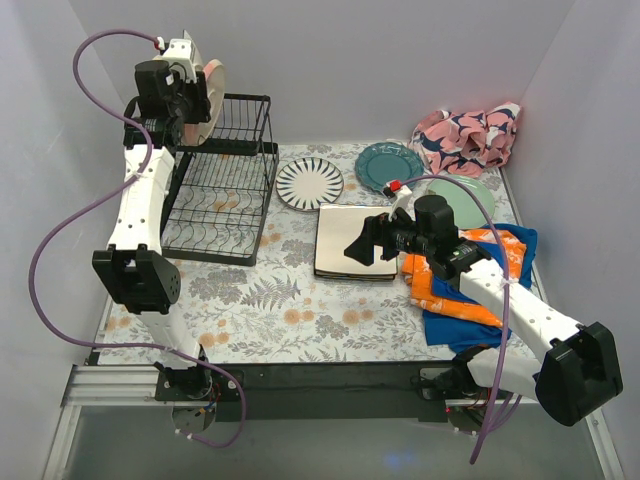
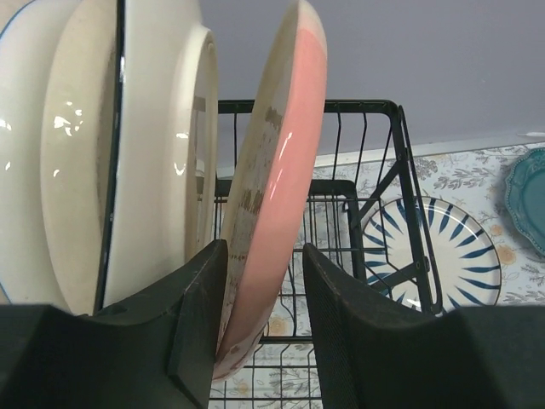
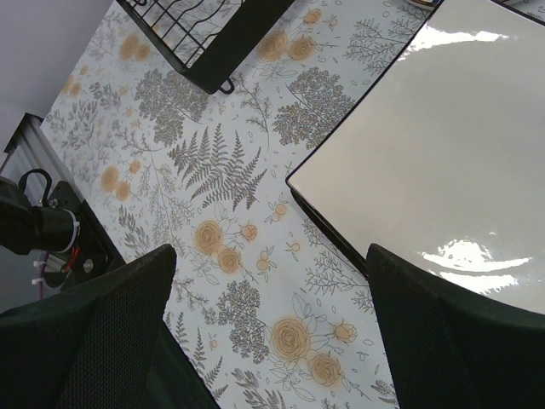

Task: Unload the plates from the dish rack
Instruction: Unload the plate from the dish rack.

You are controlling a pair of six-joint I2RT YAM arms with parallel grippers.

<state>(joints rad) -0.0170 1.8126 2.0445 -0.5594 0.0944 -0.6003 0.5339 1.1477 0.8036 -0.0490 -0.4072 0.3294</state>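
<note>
Partly done. Already out of the rack and lying flat on the table [image 1: 300, 310]: a black-striped plate [image 1: 309, 184] and a teal plate [image 1: 389, 166] near the far edge, a pale green plate [image 1: 468, 195] toward the right edge, and square cream plates [image 1: 340, 245] stacked near the middle.

Still standing on edge up in the dish rack [image 1: 225, 200], by the far left corner: a pink plate [image 2: 277, 196] with round cream plates [image 2: 153, 153] just beside it. Hard to tell about any more behind those.

Left gripper [image 2: 264, 256] up at the rack, fingers [image 2: 200, 324] on both sides of the pink plate's rim. Touching on one side, a small gap on the other, so not pinched tight yet.

Right gripper [image 3: 268, 251] spread wide, holding nothing, hanging over the edge of the square stack.

Left to do, most likely: squeeze, lift the pink plate out, lay it on the table, then the same for the cream ones.
</note>
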